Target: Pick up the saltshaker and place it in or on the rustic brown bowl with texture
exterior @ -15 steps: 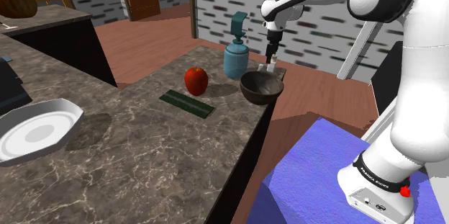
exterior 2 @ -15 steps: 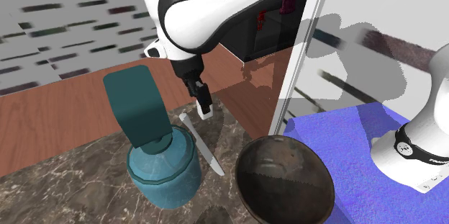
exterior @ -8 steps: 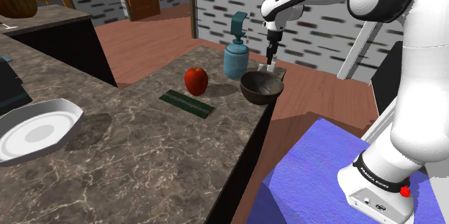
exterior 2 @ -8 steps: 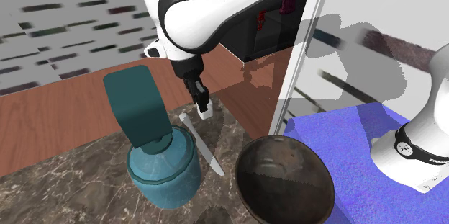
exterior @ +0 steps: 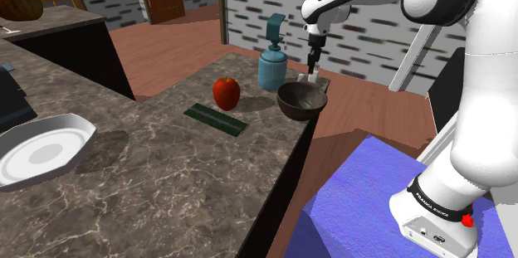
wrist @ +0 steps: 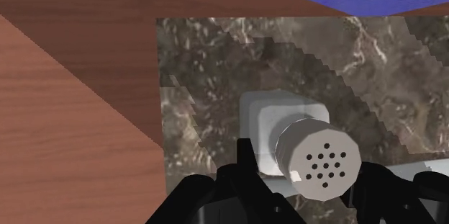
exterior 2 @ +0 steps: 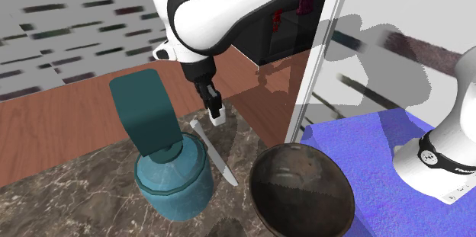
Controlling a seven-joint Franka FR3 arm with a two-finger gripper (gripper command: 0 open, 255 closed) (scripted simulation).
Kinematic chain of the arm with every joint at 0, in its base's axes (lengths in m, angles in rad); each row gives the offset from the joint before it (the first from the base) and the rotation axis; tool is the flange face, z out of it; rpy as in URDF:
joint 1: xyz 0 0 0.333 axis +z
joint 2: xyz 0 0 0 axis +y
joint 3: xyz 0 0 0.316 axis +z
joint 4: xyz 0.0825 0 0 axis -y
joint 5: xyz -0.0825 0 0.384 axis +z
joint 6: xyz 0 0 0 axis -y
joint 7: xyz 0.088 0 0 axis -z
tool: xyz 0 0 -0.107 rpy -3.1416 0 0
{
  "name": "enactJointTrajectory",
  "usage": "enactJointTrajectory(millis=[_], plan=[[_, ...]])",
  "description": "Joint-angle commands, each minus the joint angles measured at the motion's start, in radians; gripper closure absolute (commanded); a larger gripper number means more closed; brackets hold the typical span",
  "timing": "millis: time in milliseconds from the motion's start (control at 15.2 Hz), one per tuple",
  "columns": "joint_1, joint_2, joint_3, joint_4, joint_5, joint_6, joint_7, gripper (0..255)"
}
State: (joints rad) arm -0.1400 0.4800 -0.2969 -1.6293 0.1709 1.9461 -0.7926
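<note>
The saltshaker, white with a round perforated cap, is clasped between my black fingers. My gripper points down at the counter's far corner, shut on the saltshaker. In the shoulder view the gripper is just behind the dark brown textured bowl, holding the saltshaker close to the marble top. The bowl has nothing in it and sits near the counter edge, on the side toward my stand.
A teal dispenser stands beside the bowl, with a grey blade lying between it and the bowl. A red apple, a dark green strip and a white plate lie along the counter. Wooden floor lies beyond the corner.
The fingers have shut on the saltshaker. The hand and shaker sit very slightly higher than a second ago; the arm otherwise holds its place.
</note>
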Motion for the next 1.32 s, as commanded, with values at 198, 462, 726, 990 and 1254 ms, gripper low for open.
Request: enactJointTrajectory(millis=[198,462,726,990,1254], plan=[[0.002,-0.023,-0.004,0.028,-0.008,-0.050,0.007,255],[0.002,-0.040,-0.007,0.057,-0.015,-0.095,0.012,255],[0.002,-0.054,-0.009,0.090,-0.020,-0.142,0.016,255],[0.001,-0.065,-0.011,0.128,-0.025,-0.190,0.020,255],[-0.001,-0.073,-0.013,0.171,-0.028,-0.241,0.024,255]])
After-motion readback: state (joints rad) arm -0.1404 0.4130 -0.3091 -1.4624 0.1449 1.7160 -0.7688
